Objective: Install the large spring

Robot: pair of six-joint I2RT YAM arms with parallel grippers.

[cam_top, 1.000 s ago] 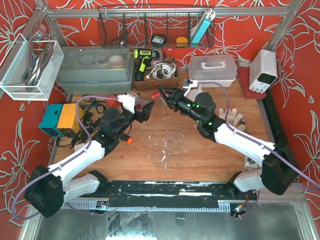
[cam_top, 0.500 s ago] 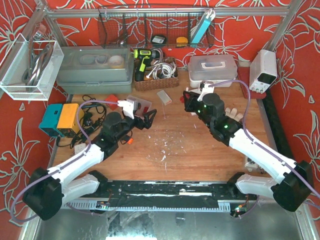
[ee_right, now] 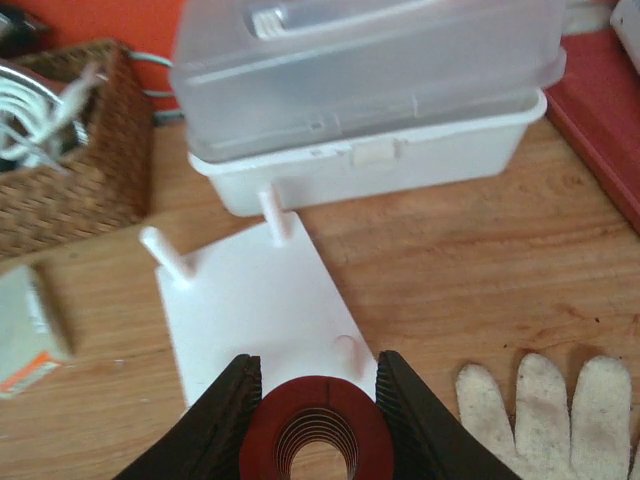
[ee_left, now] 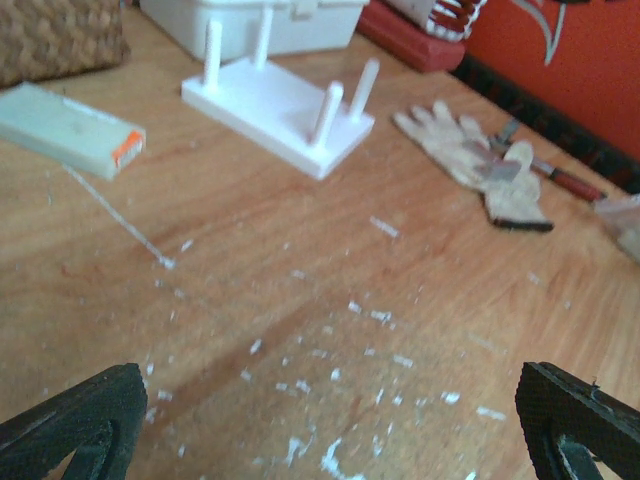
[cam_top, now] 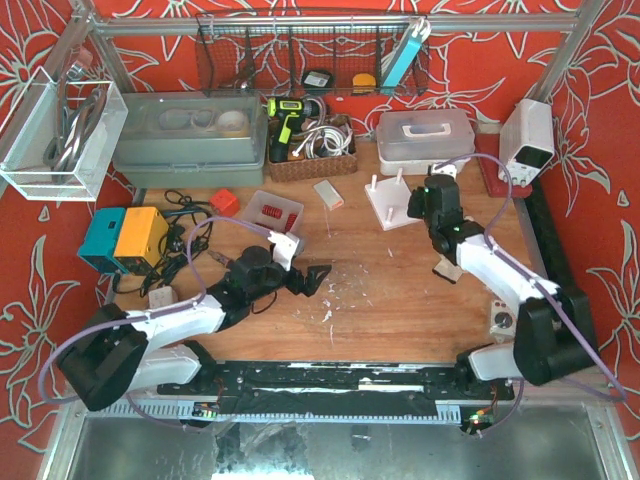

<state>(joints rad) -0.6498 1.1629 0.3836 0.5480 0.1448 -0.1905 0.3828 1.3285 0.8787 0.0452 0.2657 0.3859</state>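
Right hand [ee_right: 315,390] is closed around the spring [ee_right: 314,430]. The fingers grip its sides and the bore faces the wrist cam. It's hovering just short of the near edge of the board [ee_right: 250,300], with the nearest peg [ee_right: 346,350] right above the spring in that view. The spring isn't on a peg yet. Left hand [cam_top: 308,279] is wide open with nothing in it. It's low over the tabletop [cam_top: 380,290], well away from the board.

Risks as I see them:
- Alignment: the nearest peg is blurred and partly hidden by the spring in the wrist cam, so lining up bore to peg is close to blind. If it's off-centre, a coil lands on the peg tip instead of sliding over.
- Board: it looks loose on the tabletop and nothing is holding it down. A sideways push on a peg would probably slide or tip it toward the box [ee_right: 370,110] behind. The left hand is too far away to steady it.
- Grip: the squeeze is across the coils. Extra load from a snag could roll the spring or pop it out of the fingers, and it could end up by the glove [ee_right: 560,400].
- Tilt: I can't tell from these views whether the spring axis matches the peg axis. If the spring goes down tilted, it binds partway.
- Releasing too early leaves it perched on the peg tip.
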